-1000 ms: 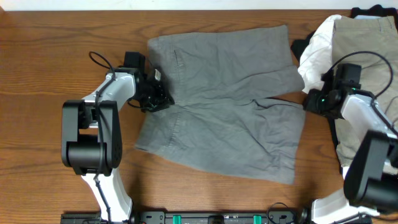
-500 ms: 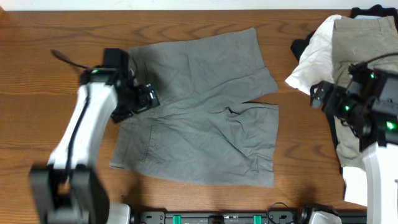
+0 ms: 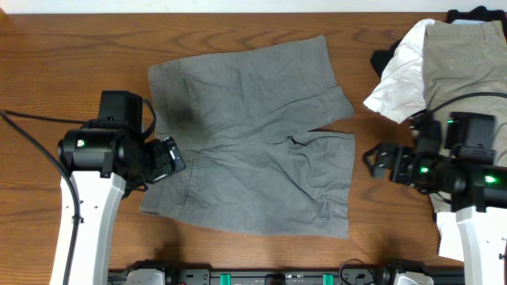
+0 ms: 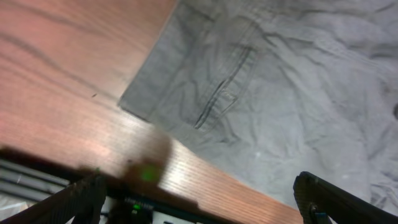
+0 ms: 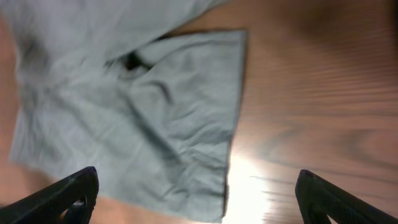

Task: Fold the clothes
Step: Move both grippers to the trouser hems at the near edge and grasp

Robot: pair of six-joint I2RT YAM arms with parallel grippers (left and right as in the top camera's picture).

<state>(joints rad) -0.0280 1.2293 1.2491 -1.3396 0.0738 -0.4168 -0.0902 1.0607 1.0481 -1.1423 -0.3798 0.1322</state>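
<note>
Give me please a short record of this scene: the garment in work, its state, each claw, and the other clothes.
garment: grey shorts, middle of the table
state: spread flat, not yet folded; waistband on the left, legs toward the right
left claw: open, empty, at the waistband edge
right claw: open, empty, over bare wood beside the leg hems
other clothes: khaki trousers, white piece, black piece, heaped at the right
</note>
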